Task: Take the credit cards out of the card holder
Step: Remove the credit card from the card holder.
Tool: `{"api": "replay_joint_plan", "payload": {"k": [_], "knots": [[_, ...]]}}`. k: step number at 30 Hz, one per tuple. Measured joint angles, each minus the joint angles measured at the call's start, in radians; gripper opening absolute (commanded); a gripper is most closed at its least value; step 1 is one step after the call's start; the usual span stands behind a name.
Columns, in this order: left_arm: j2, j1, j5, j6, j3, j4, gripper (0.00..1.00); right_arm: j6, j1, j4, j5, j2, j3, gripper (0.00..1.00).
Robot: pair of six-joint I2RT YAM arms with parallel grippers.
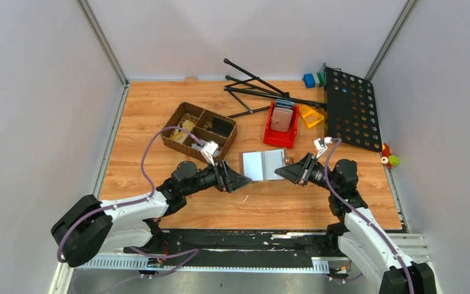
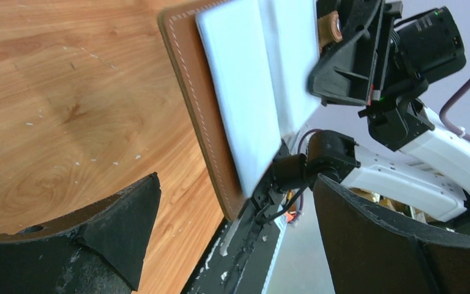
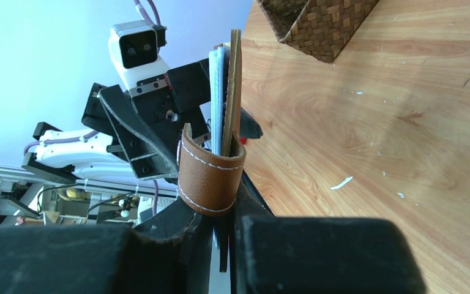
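Observation:
The card holder (image 1: 263,164), brown leather-look with pale grey sleeves, lies open between my two grippers and looks held a little off the wooden table. My right gripper (image 1: 286,171) is shut on its right edge. In the right wrist view the brown tab clasp (image 3: 211,174) curls just above that gripper (image 3: 229,205). My left gripper (image 1: 243,180) stands open just left of the holder. In the left wrist view the holder (image 2: 186,98) lies beyond the gap of that gripper (image 2: 238,226), untouched. The credit cards are hidden; only pale layers (image 3: 218,98) show between the leather.
A wicker basket (image 1: 199,130) with compartments stands behind the left gripper. A red bin (image 1: 272,136) holding a pinkish-grey slab sits behind the holder. Black tripod legs (image 1: 257,89), a black perforated panel (image 1: 352,110), a yellow piece (image 1: 311,115) and small blocks (image 1: 313,79) fill the back right.

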Motion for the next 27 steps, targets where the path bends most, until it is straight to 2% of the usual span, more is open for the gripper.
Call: {"api": "replay_joint_plan", "payload": {"k": [3,7,8,12,13,15,16,18,19,21,23,27], "knots": [[0.003,0.000,-0.023,0.001,0.010,-0.006,0.98,0.022,0.000,0.018,-0.014,0.000,-0.005,0.00],[0.030,0.000,-0.030,-0.003,0.037,0.006,0.79,0.043,0.000,0.032,-0.028,0.000,-0.006,0.00],[0.063,-0.003,-0.033,-0.003,0.066,0.010,0.69,0.048,0.000,0.040,-0.038,0.000,-0.006,0.00],[0.073,-0.006,-0.034,-0.010,0.076,0.022,0.49,0.046,0.010,0.037,-0.042,0.000,-0.006,0.00],[0.081,-0.008,-0.032,-0.013,0.081,0.031,0.40,0.043,0.015,0.035,-0.042,0.000,-0.006,0.00],[0.101,-0.009,-0.027,-0.022,0.087,0.058,0.05,0.037,0.027,0.032,-0.042,0.000,-0.006,0.05],[0.111,-0.009,-0.025,-0.028,0.087,0.071,0.00,0.032,0.031,0.030,-0.042,0.000,-0.006,0.15],[0.124,-0.010,-0.014,-0.033,0.088,0.089,0.00,0.012,0.033,0.011,-0.040,0.000,-0.005,0.36],[0.124,-0.010,-0.013,-0.033,0.088,0.087,0.00,-0.014,0.033,-0.020,-0.040,-0.002,0.000,0.43],[0.119,-0.010,-0.016,-0.023,0.088,0.065,0.00,-0.077,0.034,-0.127,-0.030,-0.014,0.028,0.46],[0.100,-0.010,-0.027,-0.010,0.088,0.018,0.00,-0.154,0.036,-0.246,0.001,-0.041,0.070,0.41],[0.044,-0.010,-0.041,0.017,0.089,-0.058,0.00,-0.277,0.036,-0.389,0.056,-0.106,0.135,0.19]]}}
